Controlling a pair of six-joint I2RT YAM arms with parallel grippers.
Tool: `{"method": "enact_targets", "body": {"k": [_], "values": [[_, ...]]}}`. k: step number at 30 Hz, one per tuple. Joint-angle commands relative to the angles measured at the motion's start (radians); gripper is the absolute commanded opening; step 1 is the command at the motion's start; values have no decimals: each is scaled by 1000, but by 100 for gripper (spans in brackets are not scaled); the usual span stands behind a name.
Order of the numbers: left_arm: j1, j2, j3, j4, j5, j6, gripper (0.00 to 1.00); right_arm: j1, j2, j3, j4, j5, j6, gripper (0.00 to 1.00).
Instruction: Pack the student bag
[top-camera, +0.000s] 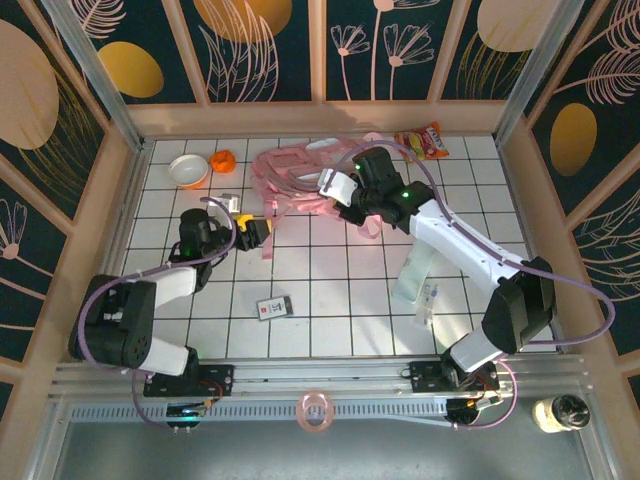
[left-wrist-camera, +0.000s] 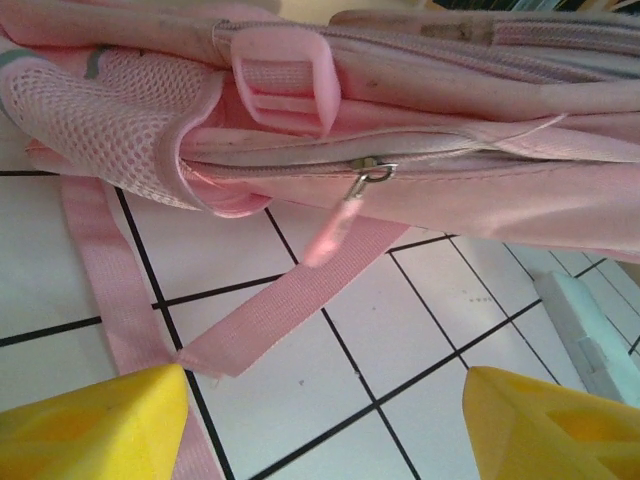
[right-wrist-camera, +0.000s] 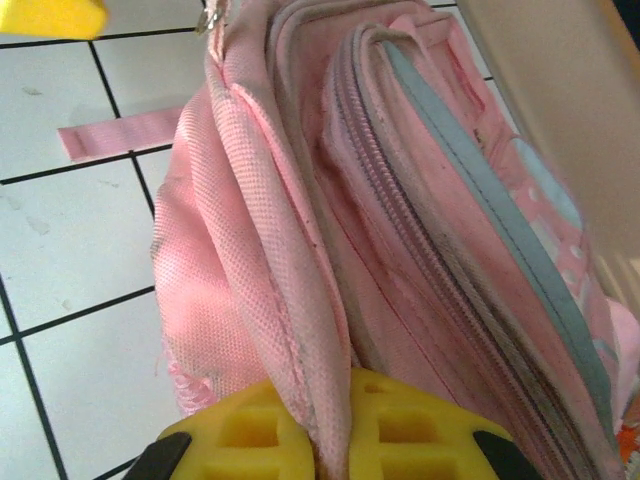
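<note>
The student bag (top-camera: 295, 172) is a pale-pink backpack lying at the back middle of the tiled table, its straps spread toward the front. My right gripper (top-camera: 338, 192) is at the bag's right side. In the right wrist view its yellow fingers (right-wrist-camera: 250, 435) are shut on a fold of the bag's pink fabric (right-wrist-camera: 325, 400). My left gripper (top-camera: 260, 232) stands open just left of the bag. In the left wrist view its gap (left-wrist-camera: 325, 425) holds only tile. A zipper pull (left-wrist-camera: 345, 215) on the bag (left-wrist-camera: 480, 170) hangs ahead of it, and a loose strap (left-wrist-camera: 290, 310) lies below the pull.
A white bowl (top-camera: 188, 170) and an orange piece (top-camera: 222, 160) sit at the back left. A snack packet (top-camera: 422, 140) lies at the back right. A small dark card (top-camera: 274, 307) lies front centre, and a white pouch (top-camera: 420, 280) under the right arm.
</note>
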Motion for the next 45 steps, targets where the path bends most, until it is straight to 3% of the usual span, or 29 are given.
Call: {"method": "enact_targets", "body": {"k": [1, 13, 19, 23, 24, 33, 40, 45], "values": [[-13, 75, 61, 114, 46, 82, 72, -6, -67, 42, 77, -63, 4, 0], [-68, 290, 242, 133, 53, 190, 65, -8, -80, 38, 79, -71, 12, 0], [-89, 295, 234, 159, 101, 186, 36, -19, -90, 23, 102, -71, 38, 0], [-94, 245, 204, 154, 150, 172, 3, -19, -80, 2, 124, -54, 62, 0], [-95, 242, 195, 154, 160, 170, 0, -21, -79, -5, 131, -50, 68, 0], [-104, 76, 156, 17, 280, 224, 0, -22, -49, -72, 227, -7, 172, 0], [-194, 11, 242, -280, 368, 340, 0, 11, 16, -109, 349, -67, 277, 0], [-220, -7, 285, -450, 303, 362, 0, 35, 60, -106, 309, -114, 274, 2]]}}
